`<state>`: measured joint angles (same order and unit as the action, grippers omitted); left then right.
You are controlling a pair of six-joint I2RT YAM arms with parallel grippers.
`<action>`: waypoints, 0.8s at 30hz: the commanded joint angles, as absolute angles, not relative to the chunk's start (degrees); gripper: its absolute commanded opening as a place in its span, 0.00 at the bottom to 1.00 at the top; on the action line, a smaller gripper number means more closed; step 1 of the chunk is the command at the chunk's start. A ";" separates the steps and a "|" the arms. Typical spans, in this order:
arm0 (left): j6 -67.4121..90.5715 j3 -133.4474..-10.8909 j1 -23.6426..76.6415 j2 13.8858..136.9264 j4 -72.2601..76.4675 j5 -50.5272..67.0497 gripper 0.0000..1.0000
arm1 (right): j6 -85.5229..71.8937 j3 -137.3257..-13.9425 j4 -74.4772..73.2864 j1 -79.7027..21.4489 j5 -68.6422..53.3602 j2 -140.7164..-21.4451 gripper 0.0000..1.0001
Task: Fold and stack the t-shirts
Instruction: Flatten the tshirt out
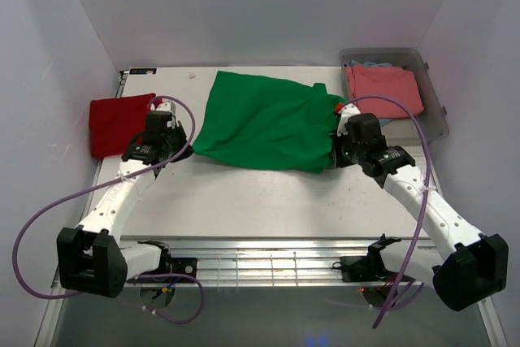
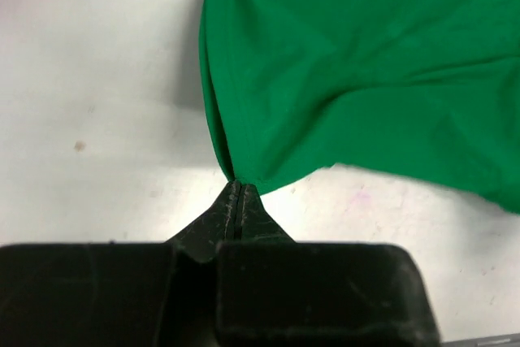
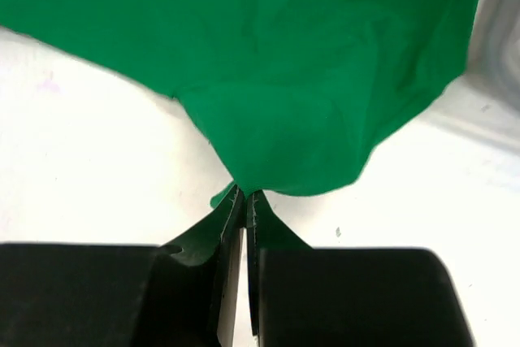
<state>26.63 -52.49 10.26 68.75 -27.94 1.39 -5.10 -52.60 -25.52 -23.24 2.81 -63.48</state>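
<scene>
A bright green t-shirt is held up by my grippers over the middle of the table. My left gripper is shut on its near left corner; the left wrist view shows the green cloth pinched at my closed tips. My right gripper is shut on its near right corner; the right wrist view shows the cloth bunched into my tips. A folded deep red t-shirt lies at the far left. A salmon-pink t-shirt lies in the bin over a light blue one.
A clear plastic bin stands at the back right, close to my right arm. White walls close in the table on three sides. A metal rack runs along the near edge between the arm bases.
</scene>
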 commanded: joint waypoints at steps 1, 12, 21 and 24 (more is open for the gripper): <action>28.73 -52.12 10.20 62.58 -34.79 -2.63 0.00 | -11.85 -54.14 -32.91 -25.92 0.53 -58.19 0.08; 35.16 -54.58 10.20 54.66 -52.98 -7.38 0.00 | -21.79 -63.63 -64.23 -30.41 0.64 -54.31 0.08; 34.62 -57.12 10.28 58.37 -59.85 -9.46 0.40 | -28.55 -61.59 -75.15 -35.42 -3.09 -53.98 0.69; 34.98 -60.55 10.20 57.92 -59.33 -12.30 0.50 | -29.18 -64.15 -74.36 -35.42 3.38 -53.61 0.83</action>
<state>34.30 -55.31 10.26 60.27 -59.16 -7.73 -26.37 -59.59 -72.49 -35.27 -2.70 -55.55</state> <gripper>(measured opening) 0.487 0.810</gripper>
